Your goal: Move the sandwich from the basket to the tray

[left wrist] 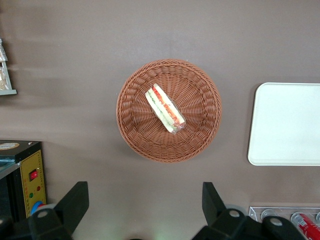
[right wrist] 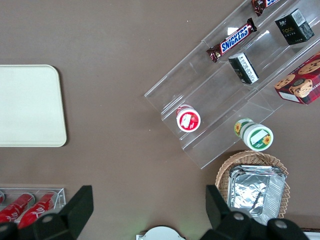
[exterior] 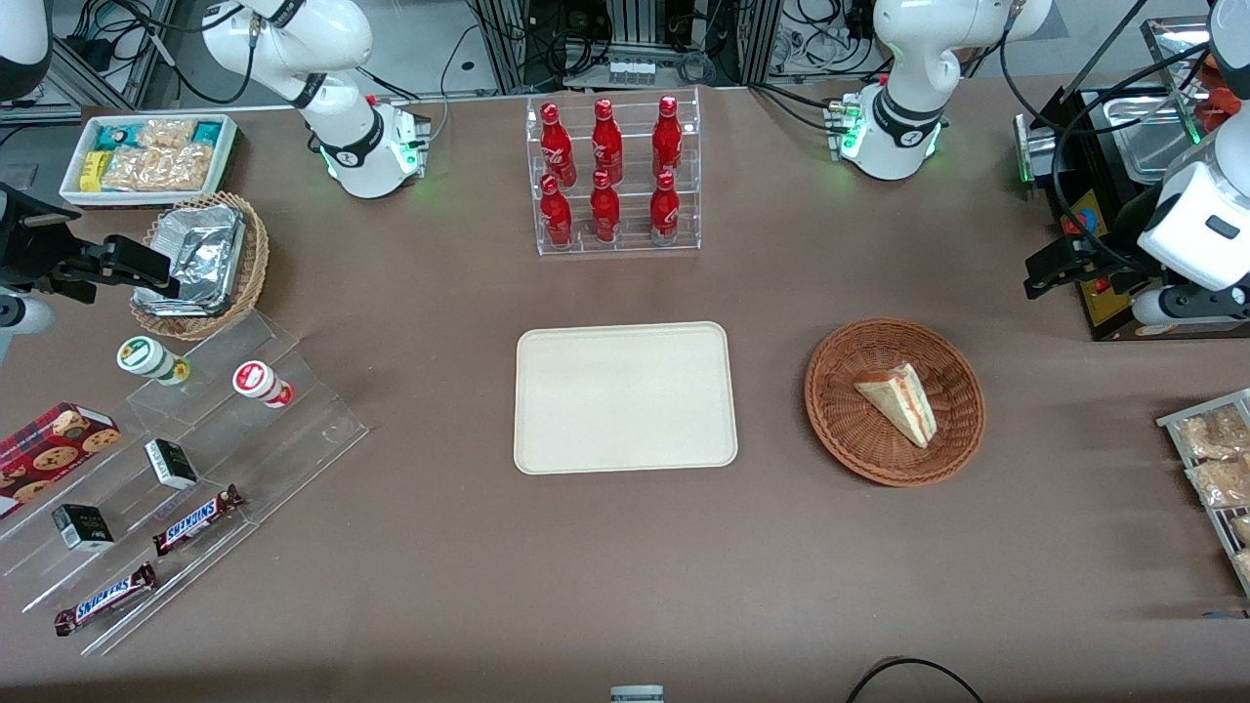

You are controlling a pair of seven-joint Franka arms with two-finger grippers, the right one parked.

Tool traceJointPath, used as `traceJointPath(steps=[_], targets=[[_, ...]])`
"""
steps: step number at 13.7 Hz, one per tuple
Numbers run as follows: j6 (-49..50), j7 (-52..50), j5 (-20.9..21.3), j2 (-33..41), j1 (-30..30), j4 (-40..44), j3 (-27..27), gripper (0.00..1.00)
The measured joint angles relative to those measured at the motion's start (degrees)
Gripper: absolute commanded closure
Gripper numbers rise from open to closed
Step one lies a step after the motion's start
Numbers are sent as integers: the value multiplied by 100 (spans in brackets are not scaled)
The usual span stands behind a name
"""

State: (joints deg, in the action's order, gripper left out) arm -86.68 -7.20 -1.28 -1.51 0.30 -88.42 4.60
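The sandwich (exterior: 900,400) (left wrist: 165,108), a pale bread wedge with red, white and green layers, lies in the round reddish-brown basket (exterior: 830,410) (left wrist: 131,131). The cream-white tray (exterior: 625,395) (left wrist: 287,125) lies bare beside the basket, toward the parked arm's end. My left gripper (exterior: 1055,268) (left wrist: 143,202) hangs open and holds nothing, well above the table. It is off the basket toward the working arm's end and a little farther from the front camera.
A clear rack of red bottles (exterior: 615,176) stands farther from the front camera than the tray. A black appliance (exterior: 1104,146) and a rack of packaged snacks (exterior: 1216,459) sit at the working arm's end. Acrylic steps (exterior: 293,430) and a foil-lined basket (exterior: 200,264) lie toward the parked arm's end.
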Motion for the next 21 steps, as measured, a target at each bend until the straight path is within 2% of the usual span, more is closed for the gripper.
traceJointPath(steps=[7,10,17,21], targets=[[-147,-54,203,64,-4,-225,49,0],[-1187,-529,232,39,-8,-1111,191,0],[-4588,-2663,246,-18,-24,-3584,484,0],[-5179,-3323,246,-397,-23,-3976,483,0]])
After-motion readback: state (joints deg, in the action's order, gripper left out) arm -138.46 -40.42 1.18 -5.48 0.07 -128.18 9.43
